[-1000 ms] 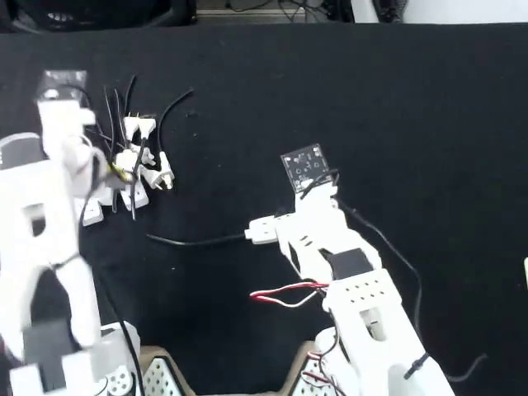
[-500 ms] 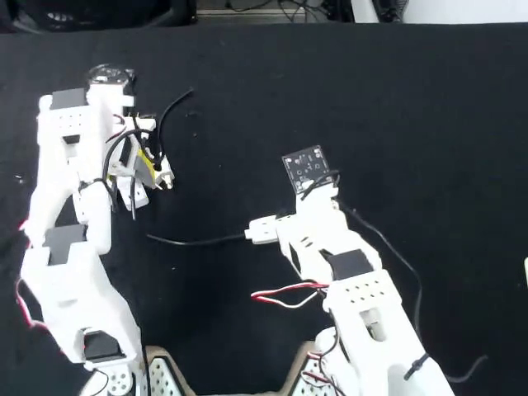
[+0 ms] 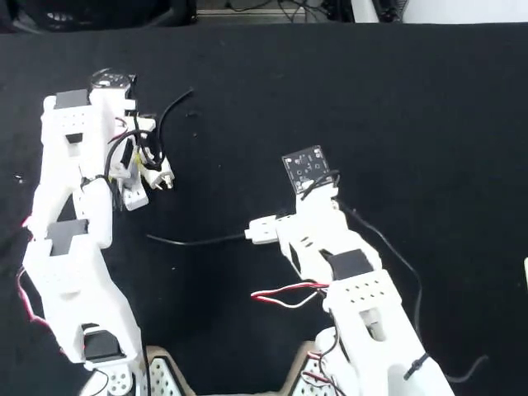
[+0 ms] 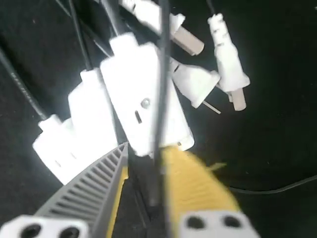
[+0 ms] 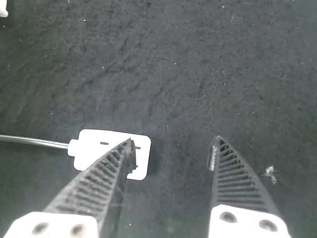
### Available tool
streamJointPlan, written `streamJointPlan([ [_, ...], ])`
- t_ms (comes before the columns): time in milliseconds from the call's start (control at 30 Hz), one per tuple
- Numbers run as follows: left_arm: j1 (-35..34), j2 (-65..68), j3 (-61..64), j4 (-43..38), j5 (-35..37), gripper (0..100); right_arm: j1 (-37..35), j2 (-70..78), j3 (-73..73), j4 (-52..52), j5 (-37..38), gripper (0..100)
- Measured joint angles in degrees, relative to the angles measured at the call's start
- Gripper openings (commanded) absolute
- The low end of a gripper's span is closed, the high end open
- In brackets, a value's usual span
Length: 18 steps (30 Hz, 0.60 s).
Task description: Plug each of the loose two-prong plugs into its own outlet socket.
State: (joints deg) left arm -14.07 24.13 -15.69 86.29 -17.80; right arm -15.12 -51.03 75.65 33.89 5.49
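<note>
Pickup stage, judging from above: left gripper (image 3: 130, 161) hangs over tangled plugs (image 3: 161, 177), and right gripper (image 3: 279, 224) is beside a lone outlet socket (image 3: 262, 232). Left wrist: black cable (image 4: 159, 99) runs through it; I cannot tell if it grips. Right wrist: spread wide, one tip over that socket. Next move calls for closing on one plug body.

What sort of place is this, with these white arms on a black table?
Probably a robotics lab bench: two white arms with bare wiring stand at a black-covered table, with loose two-prong plugs and an outlet socket laid out.
</note>
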Motion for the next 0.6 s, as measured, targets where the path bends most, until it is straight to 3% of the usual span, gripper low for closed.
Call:
streamJointPlan([
  [333, 0.1, 2.9, 0.1, 0.2, 0.0, 3, 0.0, 0.0, 0.0, 0.0, 0.0, 23.0],
  [600, 2.2, -5.4, -9.3, 7.3, 0.0, 3, 0.0, 0.0, 0.0, 0.0, 0.0, 23.0],
])
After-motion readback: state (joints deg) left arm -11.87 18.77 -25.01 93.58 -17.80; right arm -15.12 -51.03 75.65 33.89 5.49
